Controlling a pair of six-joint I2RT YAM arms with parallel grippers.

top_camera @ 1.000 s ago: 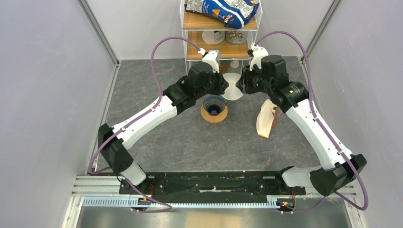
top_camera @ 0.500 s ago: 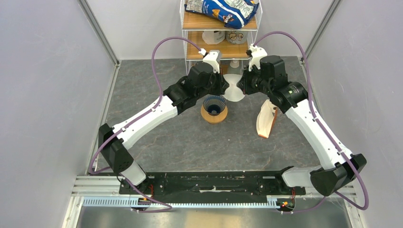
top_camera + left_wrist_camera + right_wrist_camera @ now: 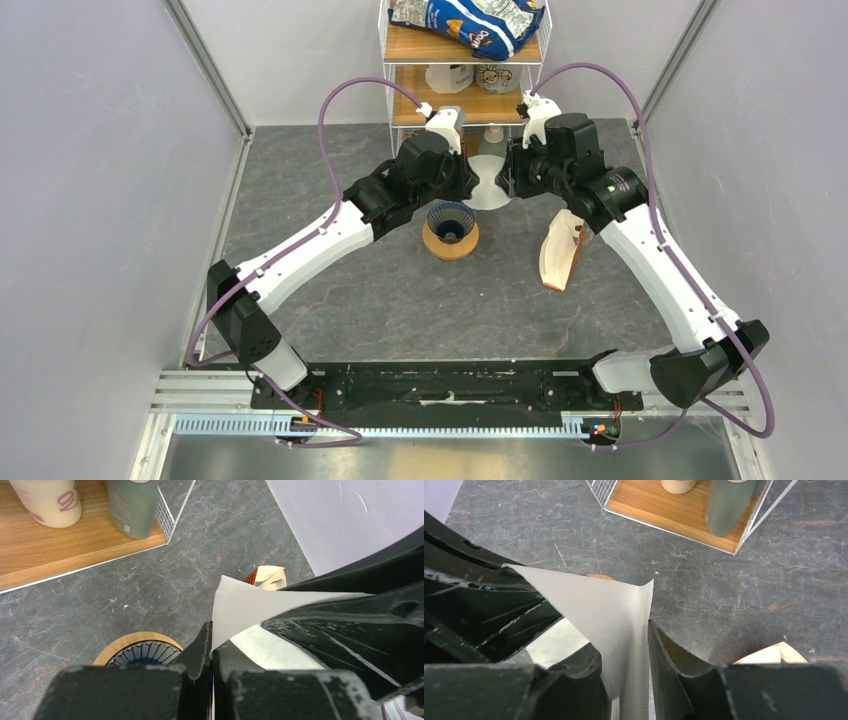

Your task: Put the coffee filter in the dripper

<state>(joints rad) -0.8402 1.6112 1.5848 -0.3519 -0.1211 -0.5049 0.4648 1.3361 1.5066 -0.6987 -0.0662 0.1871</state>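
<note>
The coffee filter (image 3: 489, 184), a thin white paper cone, hangs in the air between both grippers, just behind the dripper. My left gripper (image 3: 471, 181) is shut on its left edge; in the left wrist view the gripper (image 3: 212, 641) pinches the paper (image 3: 240, 605). My right gripper (image 3: 508, 177) is partly open around its right seam, and in the right wrist view the folded paper (image 3: 609, 612) is between its fingers. The dark blue ribbed dripper (image 3: 451, 223) stands empty on an orange-tan ring (image 3: 450, 247). It also shows in the left wrist view (image 3: 142, 655).
An upright white-and-tan filter bundle (image 3: 558, 255) stands right of the dripper. A wire shelf (image 3: 465, 100) with wooden boards is at the back, holding bottles (image 3: 132, 505) and a blue bag (image 3: 470, 25) on top. Grey walls close in on both sides.
My right gripper has stayed in about the same place. The filter between them looks about as wide as before. The dripper and bundle have not moved.
</note>
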